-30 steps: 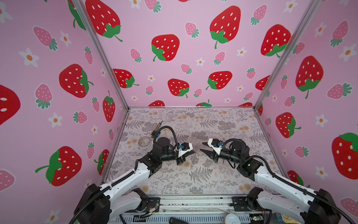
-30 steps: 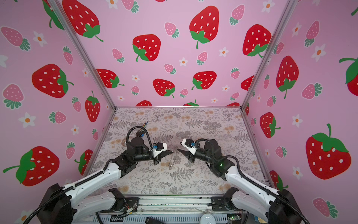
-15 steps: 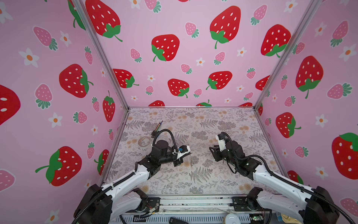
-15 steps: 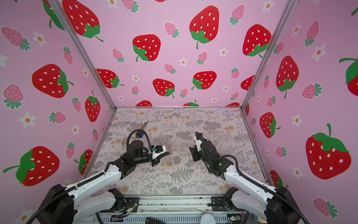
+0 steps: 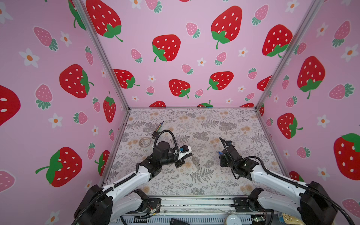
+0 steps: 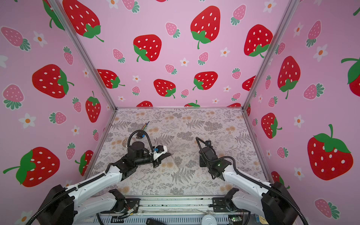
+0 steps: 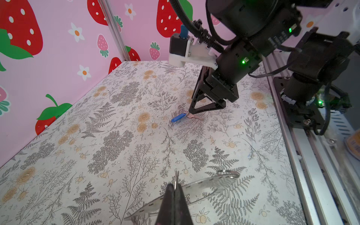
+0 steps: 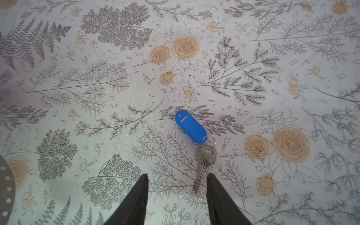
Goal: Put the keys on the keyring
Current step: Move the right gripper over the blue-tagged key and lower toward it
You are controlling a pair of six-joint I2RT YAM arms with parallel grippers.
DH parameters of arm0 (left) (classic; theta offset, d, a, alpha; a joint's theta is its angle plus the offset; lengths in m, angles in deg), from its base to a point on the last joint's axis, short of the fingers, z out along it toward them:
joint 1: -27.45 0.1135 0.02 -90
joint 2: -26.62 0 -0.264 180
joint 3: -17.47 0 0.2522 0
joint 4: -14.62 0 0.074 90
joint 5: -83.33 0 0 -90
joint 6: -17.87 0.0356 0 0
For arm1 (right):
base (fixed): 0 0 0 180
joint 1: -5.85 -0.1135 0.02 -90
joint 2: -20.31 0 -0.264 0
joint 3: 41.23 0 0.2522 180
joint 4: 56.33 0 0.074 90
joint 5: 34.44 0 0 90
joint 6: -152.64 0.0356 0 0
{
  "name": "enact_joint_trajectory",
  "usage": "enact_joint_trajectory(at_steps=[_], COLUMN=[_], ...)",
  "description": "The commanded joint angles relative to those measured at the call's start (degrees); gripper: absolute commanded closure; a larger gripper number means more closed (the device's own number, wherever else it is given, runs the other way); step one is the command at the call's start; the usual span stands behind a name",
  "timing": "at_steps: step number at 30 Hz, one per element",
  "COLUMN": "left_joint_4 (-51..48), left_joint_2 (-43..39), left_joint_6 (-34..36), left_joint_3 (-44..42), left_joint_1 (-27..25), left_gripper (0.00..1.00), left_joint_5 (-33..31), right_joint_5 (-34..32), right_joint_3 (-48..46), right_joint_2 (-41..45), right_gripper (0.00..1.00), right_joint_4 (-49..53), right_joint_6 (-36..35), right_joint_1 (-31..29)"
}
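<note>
Right wrist view: right fingers (image 8: 136, 198) hovering half-spread above keys (image 8: 191, 128) lying flat on table (image 8: 78, 136), blade sitting between tips. Left fingers (image 7: 173, 204) pinching keyring (image 7: 210, 184) rim, holding it tilted. Best: centring over blade, lowering squarely before closing.

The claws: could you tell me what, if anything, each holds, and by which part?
The left claw is shut on the keyring, pinching its flat rim. The right claw is open and holds nothing; the keys lie on the table.
</note>
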Motion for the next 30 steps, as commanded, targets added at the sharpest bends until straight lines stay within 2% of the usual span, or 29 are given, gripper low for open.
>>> enact_joint_trajectory(at_steps=[1,13,22,27,30], left_joint_4=[2.6,1.8,2.0,1.9,2.0], left_joint_2=[0.6,1.1,1.0,1.4,1.4], left_joint_6=[-1.5,-0.5,0.1,0.4,0.5], left_joint_3=[3.5,3.7,3.5,3.4,3.4], left_joint_1=[-0.3,-1.5,-1.9,-1.9,-2.0], left_gripper=[1.00,1.00,1.00,1.00,1.00], left_joint_5=[1.3,-0.4,-1.4,-1.9,-2.1], right_joint_5=[-2.4,4.7,10.4,19.6,26.3], right_joint_3=[-1.0,-4.4,-2.8,0.0,1.0], right_joint_2=[-1.3,-5.0,-12.3,-17.8,-18.7], right_gripper=[0.44,0.37,0.37,0.42,0.46], right_joint_4=[1.0,-6.5,-12.2,-14.5,-16.6], right_joint_6=[3.5,0.9,-4.0,-7.8,-9.0], right_joint_1=[0.3,6.8,7.4,7.3,5.0])
